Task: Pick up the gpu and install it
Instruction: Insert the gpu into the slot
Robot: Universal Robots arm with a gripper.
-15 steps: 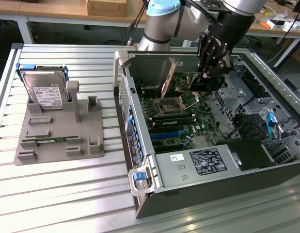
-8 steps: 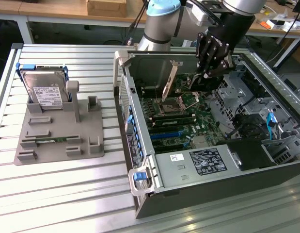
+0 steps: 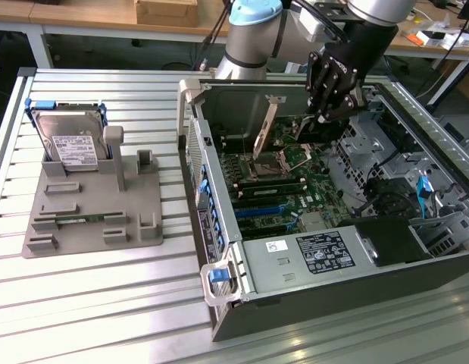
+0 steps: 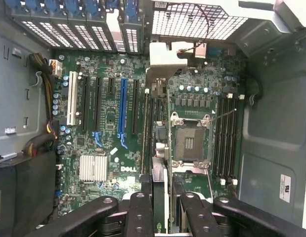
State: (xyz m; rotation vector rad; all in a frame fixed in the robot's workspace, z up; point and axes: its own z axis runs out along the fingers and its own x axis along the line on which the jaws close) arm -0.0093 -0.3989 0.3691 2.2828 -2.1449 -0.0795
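The black multi-link robot gripper (image 3: 325, 114), in the upper right of the exterior view, hangs inside the open grey computer case (image 3: 219, 250), its jaws grasping the thin dark rectangular gpu card (image 4: 157, 148) edge-on above the green motherboard (image 4: 108, 133). On the slatted metal worktop (image 3: 105, 303) at the exterior view's left, a grey plastic fixture (image 3: 90, 220) holds a silver boxy hard drive (image 3: 71, 140).

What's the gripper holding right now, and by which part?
The gpu, edge-on in the gripper: the jaws pinch its flat faces near the end away from the silver bracket, above the motherboard.
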